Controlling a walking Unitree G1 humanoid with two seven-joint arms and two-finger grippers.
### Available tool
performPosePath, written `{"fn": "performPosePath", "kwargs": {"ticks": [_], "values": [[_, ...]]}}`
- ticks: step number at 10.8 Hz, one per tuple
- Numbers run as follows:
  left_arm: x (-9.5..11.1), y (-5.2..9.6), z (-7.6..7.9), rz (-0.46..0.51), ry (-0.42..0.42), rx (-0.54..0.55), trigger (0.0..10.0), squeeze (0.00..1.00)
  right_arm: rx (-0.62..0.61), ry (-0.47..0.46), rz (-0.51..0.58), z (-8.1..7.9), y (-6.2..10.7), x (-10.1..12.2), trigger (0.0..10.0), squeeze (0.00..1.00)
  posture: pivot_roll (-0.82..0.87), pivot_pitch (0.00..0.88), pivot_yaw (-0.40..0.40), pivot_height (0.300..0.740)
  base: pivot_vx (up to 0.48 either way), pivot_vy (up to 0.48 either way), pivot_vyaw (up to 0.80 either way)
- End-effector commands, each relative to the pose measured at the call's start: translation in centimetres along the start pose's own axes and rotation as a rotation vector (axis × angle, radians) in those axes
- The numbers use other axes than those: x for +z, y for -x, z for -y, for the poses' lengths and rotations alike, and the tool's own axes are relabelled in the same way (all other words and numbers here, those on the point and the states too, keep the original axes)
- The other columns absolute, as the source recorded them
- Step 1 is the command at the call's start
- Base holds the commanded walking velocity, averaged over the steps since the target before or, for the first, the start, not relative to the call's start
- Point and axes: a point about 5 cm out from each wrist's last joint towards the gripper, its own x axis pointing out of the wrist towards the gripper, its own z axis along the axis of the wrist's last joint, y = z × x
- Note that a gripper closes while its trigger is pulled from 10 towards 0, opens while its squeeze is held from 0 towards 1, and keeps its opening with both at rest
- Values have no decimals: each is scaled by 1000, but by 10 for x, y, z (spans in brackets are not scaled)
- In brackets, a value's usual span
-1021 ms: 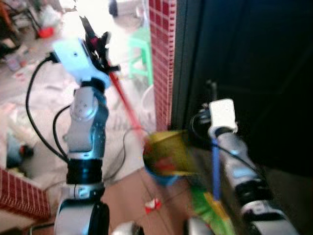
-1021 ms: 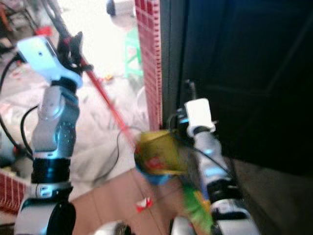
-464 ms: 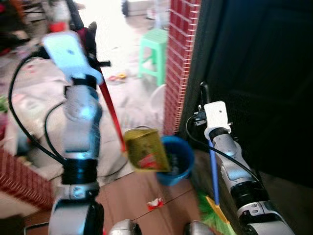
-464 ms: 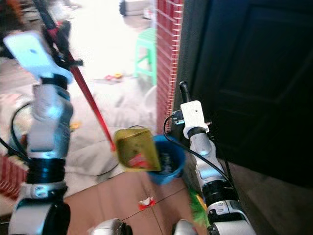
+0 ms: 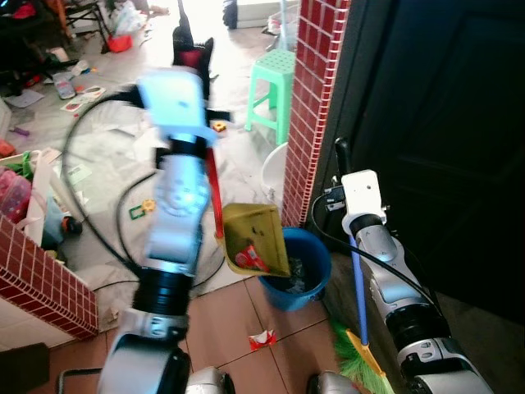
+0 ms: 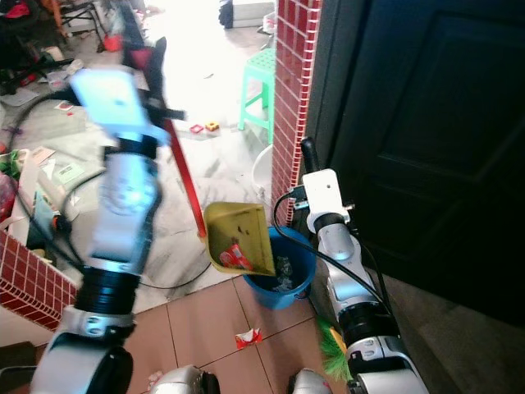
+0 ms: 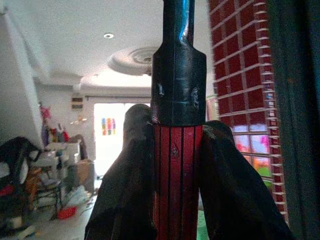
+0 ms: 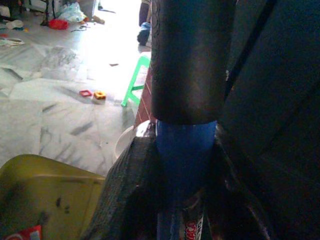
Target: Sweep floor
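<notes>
Red-handled yellow plastic dustpan [image 5: 254, 240] tilted over near-left rim of blue plastic bucket [image 5: 305, 279], scrap of red wrapper [image 5: 251, 259] lying in pan. Left gripper [image 7: 175, 165] clamped round dustpan handle, raised left of bucket. Bucket on floor at foot of red tiled pillar [image 5: 312, 98]. Dark door [image 5: 443, 139] right of pillar. Right gripper [image 8: 185, 165] closed on blue-handled green-bristled broom [image 5: 359, 308], right of bucket, in front of door. Green plastic stool [image 5: 274, 90] behind, left of pillar. Small red-and-white wrapper [image 5: 262, 338] on floor tiles in front of bucket.
</notes>
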Motion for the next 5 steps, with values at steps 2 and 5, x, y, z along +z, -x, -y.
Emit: {"fn": "performPosePath", "kwargs": {"ticks": [2, 5], "values": [[12, 1, 25, 82, 66, -89, 10000, 0, -3, 13, 37, 2, -1, 8, 10000, 0, -47, 23, 58, 740, 0, 0, 0], [10, 32, 74, 111, 92, -574, 10000, 0, 4, 15, 41, 1, -2, 9, 10000, 0, -41, 21, 54, 740, 0, 0, 0]]}}
